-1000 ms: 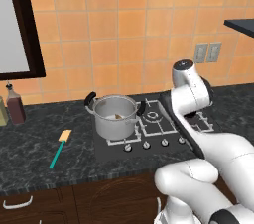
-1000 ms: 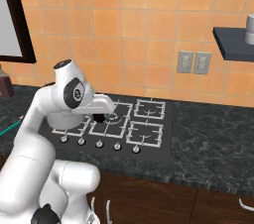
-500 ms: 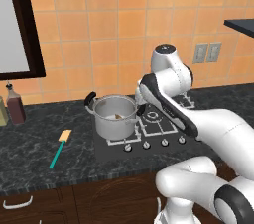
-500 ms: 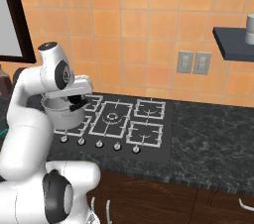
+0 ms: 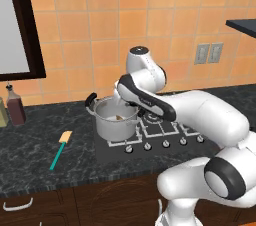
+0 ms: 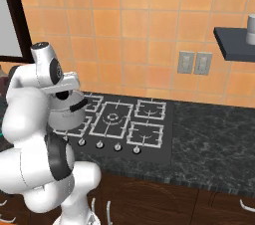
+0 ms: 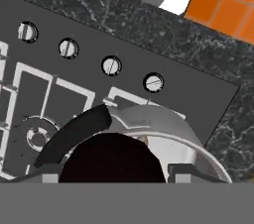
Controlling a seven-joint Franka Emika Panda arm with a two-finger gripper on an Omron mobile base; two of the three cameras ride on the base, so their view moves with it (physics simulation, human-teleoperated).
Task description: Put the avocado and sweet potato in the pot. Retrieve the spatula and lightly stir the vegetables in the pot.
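The steel pot [image 5: 117, 126] stands on the front left burner, also seen as the pot [image 6: 68, 117] in the right base view. Something brown, probably the sweet potato [image 5: 120, 117], lies inside it. My gripper [image 5: 119, 104] hangs just above the pot's rim. From the hand, the gripper [image 7: 114, 174] has a dark round avocado [image 7: 111, 154] filling the gap between its fingers, above the pot's rim [image 7: 163, 128] and black handle [image 7: 74, 134]. The spatula [image 5: 60, 150], teal handle and tan blade, lies flat on the counter left of the pot.
The black hob [image 6: 124, 119] has several burners and a row of knobs [image 7: 111, 65] along its front. Two bottles [image 5: 15, 110] stand at the far left by the wall. A dark shelf [image 6: 234, 45] juts out at the upper right.
The arm has swung left from the right side of the hob to above the pot. Pot and spatula have not moved.
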